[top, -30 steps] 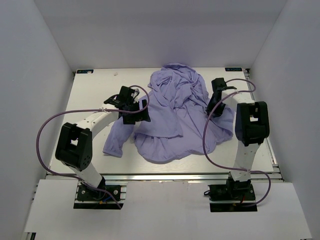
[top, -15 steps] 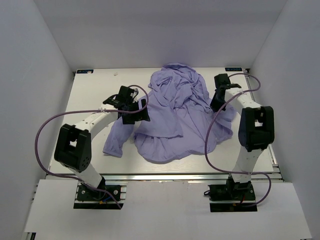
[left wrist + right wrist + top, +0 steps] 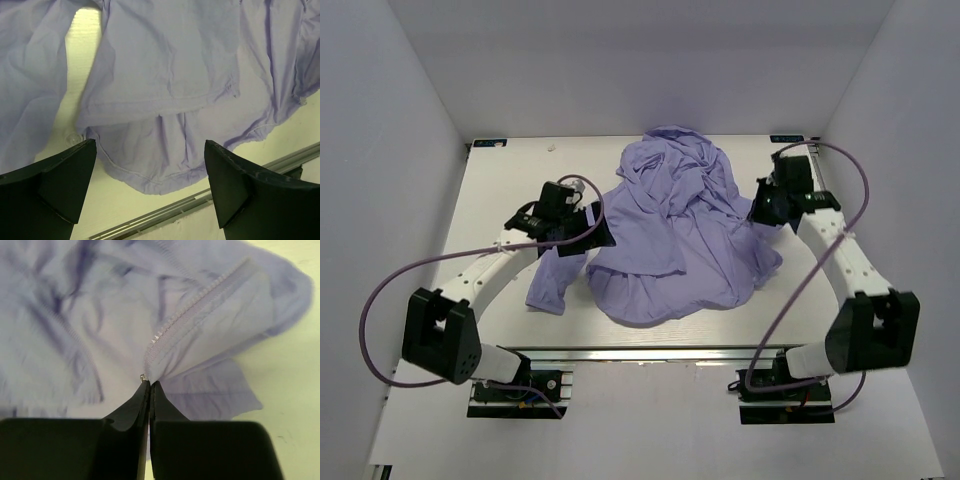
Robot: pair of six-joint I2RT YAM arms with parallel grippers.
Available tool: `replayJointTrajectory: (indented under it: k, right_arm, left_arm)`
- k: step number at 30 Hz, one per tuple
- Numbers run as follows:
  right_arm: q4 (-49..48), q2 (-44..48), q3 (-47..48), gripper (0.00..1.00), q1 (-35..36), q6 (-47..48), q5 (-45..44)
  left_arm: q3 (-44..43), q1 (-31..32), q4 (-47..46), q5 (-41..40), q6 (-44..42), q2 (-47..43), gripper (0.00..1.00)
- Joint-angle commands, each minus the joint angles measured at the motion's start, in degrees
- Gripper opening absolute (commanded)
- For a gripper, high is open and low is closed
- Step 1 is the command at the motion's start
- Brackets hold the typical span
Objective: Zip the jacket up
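On the white table [image 3: 500, 190], centre to far side: jacket [image 3: 670, 230], lavender, lying crumpled in a heap, one sleeve [image 3: 548, 285] trailing toward the near-left, hem facing the near edge. L gripper [image 3: 592, 230] is hovering over the jacket's left side, where the sleeve is joining the body; wrist cam is showing its fingers [image 3: 65, 175] spread wide w/ nothing between them, hem layers and a strip of bare table below. R gripper [image 3: 767, 208] is sitting at the jacket's right edge; wrist cam is showing its fingertips pressed together, pinching the fabric right at the end of the zipper [image 3: 200, 297], teeth running up and away to the right. Aluminium rail [image 3: 670, 352] is running along the near table edge.
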State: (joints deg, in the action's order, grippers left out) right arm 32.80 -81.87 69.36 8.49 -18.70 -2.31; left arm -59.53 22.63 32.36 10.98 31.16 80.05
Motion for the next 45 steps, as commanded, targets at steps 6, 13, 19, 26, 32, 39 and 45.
replayJointTrajectory:
  k: [6,13,19,26,32,39,45]
  right_arm:
    - [-1.2,10.1,-14.2,0.00,23.0,5.3,10.6]
    - [-7.9,15.5,-35.1,0.02,30.0,-2.0,15.8]
    - [-10.3,16.6,-42.0,0.33,30.0,-3.8,15.7]
    - [-7.5,23.1,-40.8,0.73,30.1,-3.7,14.5]
    - [-0.6,26.6,-37.1,0.76,30.2,-3.4,7.8]
    - [3.7,24.7,-36.1,0.75,35.7,-8.2,-1.5]
    - [2.1,21.6,-37.1,0.69,39.7,-10.6,-3.6]
  left_arm:
    - [4.8,0.3,-0.4,2.1,3.0,-6.7,0.98]
    - [6.7,2.4,0.9,0.8,3.8,-8.8,0.98]
    - [6.0,9.7,1.2,-2.2,5.1,-5.4,0.98]
    - [5.0,14.9,0.9,-4.6,7.2,-1.6,0.98]
    - [5.9,16.0,-1.0,-4.7,8.0,-1.3,0.98]
    - [5.4,16.0,-0.5,-5.5,7.9,0.4,0.98]
    - [4.4,16.0,-0.3,-5.6,7.4,1.2,0.98]
